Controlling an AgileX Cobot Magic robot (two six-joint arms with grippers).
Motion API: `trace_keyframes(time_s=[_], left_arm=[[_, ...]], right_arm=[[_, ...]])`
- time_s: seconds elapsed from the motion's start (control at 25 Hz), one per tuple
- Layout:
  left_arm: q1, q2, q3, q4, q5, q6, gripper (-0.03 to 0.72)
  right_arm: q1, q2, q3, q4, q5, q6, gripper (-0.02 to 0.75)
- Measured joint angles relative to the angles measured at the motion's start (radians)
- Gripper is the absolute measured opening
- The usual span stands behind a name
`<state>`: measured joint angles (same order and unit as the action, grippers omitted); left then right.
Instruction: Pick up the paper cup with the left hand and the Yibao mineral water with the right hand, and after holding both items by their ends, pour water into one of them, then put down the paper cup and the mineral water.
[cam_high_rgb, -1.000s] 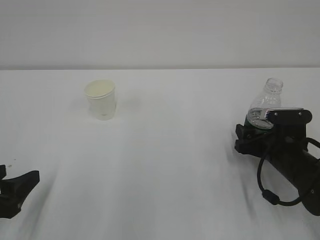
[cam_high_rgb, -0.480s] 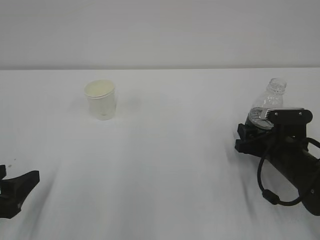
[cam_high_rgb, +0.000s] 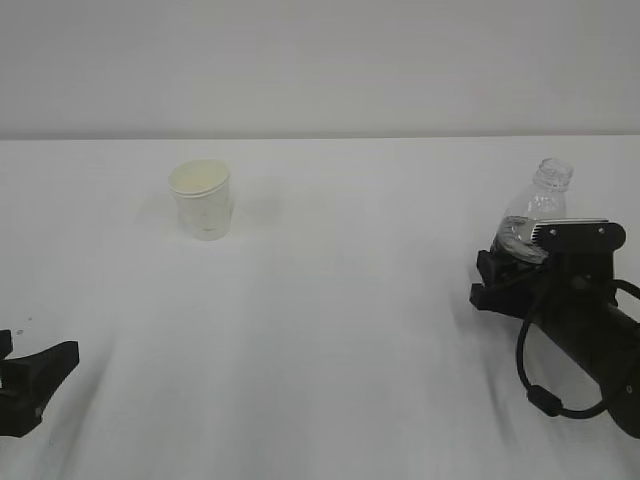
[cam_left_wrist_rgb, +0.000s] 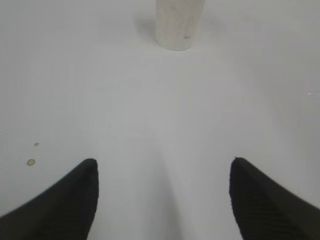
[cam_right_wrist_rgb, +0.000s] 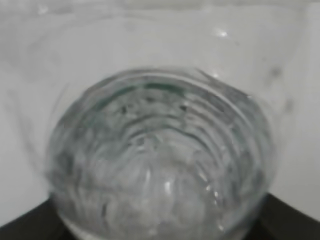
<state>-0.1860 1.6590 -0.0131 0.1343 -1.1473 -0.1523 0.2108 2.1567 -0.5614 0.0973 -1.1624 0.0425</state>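
- Bottle (cam_high_rgb: 533, 212) leans further right than 1 second ago, and its mouth has shifted right with it.
- Cup (cam_high_rgb: 202, 200) has not moved, upright at far left, well apart from the bottle.
- Left hand (cam_left_wrist_rgb: 162, 195) has stayed at the near left corner, fingers spread wide with bare table (cam_high_rgb: 330, 320) between them.
- Right hand grips the bottle low on its body at the right side.
- Bottle is clear, ribbed, capless, with a threaded mouth; close up (cam_right_wrist_rgb: 160, 160), ridges and a green trace fill the right wrist view.
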Motion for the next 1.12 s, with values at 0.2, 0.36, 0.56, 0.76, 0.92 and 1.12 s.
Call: trace_keyframes(time_s=[0.2,0.36,0.56,0.76,0.92,1.12], left_arm=[[0.0,0.0,0.0,0.0,0.0,0.0,0.589],[0.0,0.0,0.0,0.0,0.0,0.0,0.589],[0.0,0.0,0.0,0.0,0.0,0.0,0.589],[0.0,0.0,0.0,0.0,0.0,0.0,0.589],[0.0,0.0,0.0,0.0,0.0,0.0,0.589],[0.0,0.0,0.0,0.0,0.0,0.0,0.589]], right_arm=[[0.0,0.0,0.008,-0.025,-0.006,0.0,0.445],[0.0,-0.035,0.024,-0.035,0.025,0.0,0.444],[0.0,-0.094,0.03,-0.038,0.04,-0.002,0.444],[0.0,-0.13,0.033,-0.062,0.04,-0.002,0.444],[0.0,-0.151,0.035,-0.077,0.041,-0.002,0.444],[0.0,-0.199,0.061,-0.097,0.041,-0.004,0.444]])
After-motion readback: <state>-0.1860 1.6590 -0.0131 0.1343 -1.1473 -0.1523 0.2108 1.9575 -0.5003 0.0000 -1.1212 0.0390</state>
